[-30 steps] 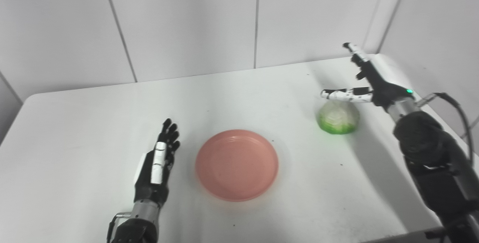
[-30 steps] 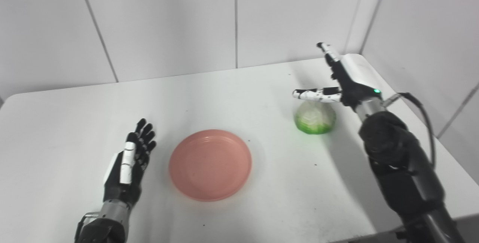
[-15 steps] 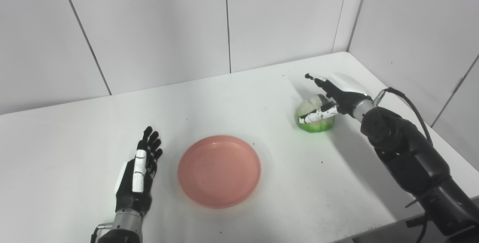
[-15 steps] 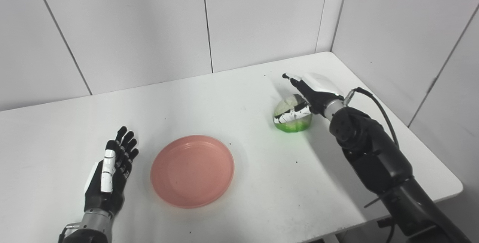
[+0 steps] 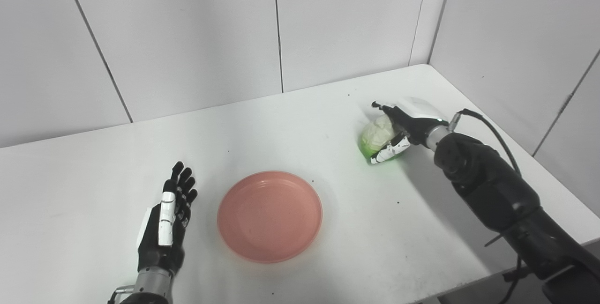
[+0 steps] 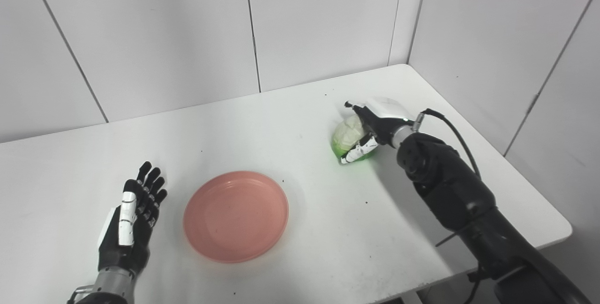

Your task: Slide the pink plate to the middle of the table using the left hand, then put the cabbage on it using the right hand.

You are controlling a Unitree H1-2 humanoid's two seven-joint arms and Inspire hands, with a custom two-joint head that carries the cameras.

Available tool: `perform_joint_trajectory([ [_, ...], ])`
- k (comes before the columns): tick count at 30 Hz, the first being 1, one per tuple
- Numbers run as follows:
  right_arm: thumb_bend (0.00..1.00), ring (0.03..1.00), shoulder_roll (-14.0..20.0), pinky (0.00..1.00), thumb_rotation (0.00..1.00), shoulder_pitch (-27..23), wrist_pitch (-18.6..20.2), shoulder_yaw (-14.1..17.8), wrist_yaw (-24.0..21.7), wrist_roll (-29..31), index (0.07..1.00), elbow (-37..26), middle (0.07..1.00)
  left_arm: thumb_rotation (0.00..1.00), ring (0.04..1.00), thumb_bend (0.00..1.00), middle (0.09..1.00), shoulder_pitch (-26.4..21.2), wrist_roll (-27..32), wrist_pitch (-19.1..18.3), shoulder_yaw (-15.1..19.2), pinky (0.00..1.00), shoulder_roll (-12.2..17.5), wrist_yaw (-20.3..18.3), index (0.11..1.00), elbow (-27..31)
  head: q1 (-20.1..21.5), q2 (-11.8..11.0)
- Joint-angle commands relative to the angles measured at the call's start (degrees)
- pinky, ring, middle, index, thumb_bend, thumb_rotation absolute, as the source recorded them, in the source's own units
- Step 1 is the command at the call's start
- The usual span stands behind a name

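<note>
Though the white table (image 5: pixel 290 121) fills most of what I see from where I stand, little sits on it, so there is plenty of bare surface between the things. Its right edge and far right corner run close to the walls, which leaves the right arm little room on that side; toward the middle the way is free.

Near the front edge, about midway along it, lies the pink plate (image 5: pixel 269 216), flat and empty. It looks stiff and smooth, apt to skid if nudged.

Beside it, toward the left front corner, rests the left hand (image 5: pixel 164 226), fingers straight and spread, holding nothing and just clear of the rim.

Over toward the right edge sits the cabbage (image 5: pixel 377 136), pale on top, green below, on the table and well apart from the plate. I judge it light, round and rather slick, so it may roll; cupping it around its widest part seems safest.

Curled around it from the right is the right hand (image 5: pixel 398 128), thumb under the near side, fingers over the top.
</note>
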State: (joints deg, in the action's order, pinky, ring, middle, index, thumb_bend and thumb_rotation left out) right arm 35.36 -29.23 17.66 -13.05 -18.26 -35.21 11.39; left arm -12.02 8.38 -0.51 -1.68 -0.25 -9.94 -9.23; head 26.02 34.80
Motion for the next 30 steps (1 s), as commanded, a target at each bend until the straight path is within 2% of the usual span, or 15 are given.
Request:
perform_joint_trajectory([
  [1, 0.99, 0.784, 1.01, 0.64, 0.20, -1.75, -2.84, -0.31, 0.72, -0.31, 0.814, 0.24, 0.845, 1.00, 1.000, 0.71, 1.000, 0.81, 0.68, 0.11, 0.26, 1.00, 0.49, -0.54, 1.000, -0.37, -0.08, -0.06],
  [2, 0.95, 0.717, 0.88, 0.59, 0.09, -1.77, -3.25, -0.35, 1.02, -0.19, 0.755, 0.49, 0.788, 1.00, 1.000, 0.72, 1.000, 0.70, 0.75, 0.29, 0.26, 1.00, 0.47, -0.65, 1.000, -0.55, -0.08, -0.06],
  [3, 0.91, 0.620, 0.55, 0.53, 0.03, -1.72, -3.98, -0.05, 1.58, 0.39, 0.674, 0.95, 0.696, 1.00, 1.000, 0.72, 1.000, 0.79, 0.50, -0.20, 0.29, 1.00, 0.23, -0.15, 1.000, -0.18, -0.08, -0.06],
  [5, 0.88, 0.571, 0.13, 0.50, 0.01, -1.49, -4.79, 0.29, 2.84, 0.70, 0.632, 1.47, 0.647, 1.00, 1.000, 0.72, 1.000, 0.97, 0.25, -0.92, 0.26, 1.00, 0.03, 0.37, 1.000, 0.43, -0.43, 0.32],
  [6, 0.67, 0.488, 0.01, 0.42, 0.00, -1.36, -4.98, 0.34, 3.48, 0.56, 0.545, 1.62, 0.568, 1.00, 1.000, 0.73, 1.000, 1.02, 0.25, -1.11, 0.22, 1.00, 0.03, 0.41, 1.000, 0.60, -0.43, 0.32],
  [7, 0.60, 0.461, -0.07, 0.40, 0.00, -1.18, -4.70, 0.30, 3.86, 0.30, 0.516, 1.47, 0.541, 1.00, 1.000, 0.73, 1.000, 0.96, 0.21, -1.43, 0.16, 1.00, 0.20, 0.33, 1.000, 0.52, -0.34, 0.30],
  [9, 0.53, 0.433, -0.16, 0.34, 0.00, -0.96, -4.45, 0.25, 4.34, 0.12, 0.483, 1.29, 0.517, 1.00, 1.000, 0.75, 1.000, 0.94, 0.19, -1.62, 0.14, 1.00, 0.40, 0.23, 1.000, 0.35, -0.25, 0.28],
  [13, 0.52, 0.424, -0.16, 0.32, 0.00, -0.48, -4.34, 0.32, 5.05, 0.03, 0.482, 1.00, 0.510, 1.00, 1.000, 0.73, 1.000, 1.25, -0.47, -1.01, 0.10, 1.00, 0.12, 0.79, 1.000, 0.56, -0.26, 0.27],
  [18, 0.52, 0.419, -0.01, 0.30, 0.00, -0.26, -4.11, 0.59, 6.09, -0.27, 0.482, 0.18, 0.511, 1.00, 1.000, 0.75, 1.000, 1.24, -0.21, -2.26, 0.01, 1.00, 0.43, 0.43, 1.000, 1.03, -0.40, 0.36],
  [23, 0.52, 0.431, -0.32, 0.33, 0.00, -0.05, -3.63, 1.89, 7.47, -0.45, 0.476, -2.23, 0.511, 1.00, 1.000, 0.75, 1.000, 1.01, -0.14, -1.55, -0.09, 1.00, 0.64, -0.05, 1.000, 0.44, -0.43, 0.40],
  [30, 0.52, 0.427, -1.73, 0.34, 0.00, 0.47, -3.15, 5.18, 6.30, 1.86, 0.496, -11.35, 0.496, 1.00, 1.000, 0.74, 1.000, 1.36, -0.32, -1.32, -0.27, 1.00, 0.74, -0.07, 1.000, 1.00, -0.98, 0.77],
])
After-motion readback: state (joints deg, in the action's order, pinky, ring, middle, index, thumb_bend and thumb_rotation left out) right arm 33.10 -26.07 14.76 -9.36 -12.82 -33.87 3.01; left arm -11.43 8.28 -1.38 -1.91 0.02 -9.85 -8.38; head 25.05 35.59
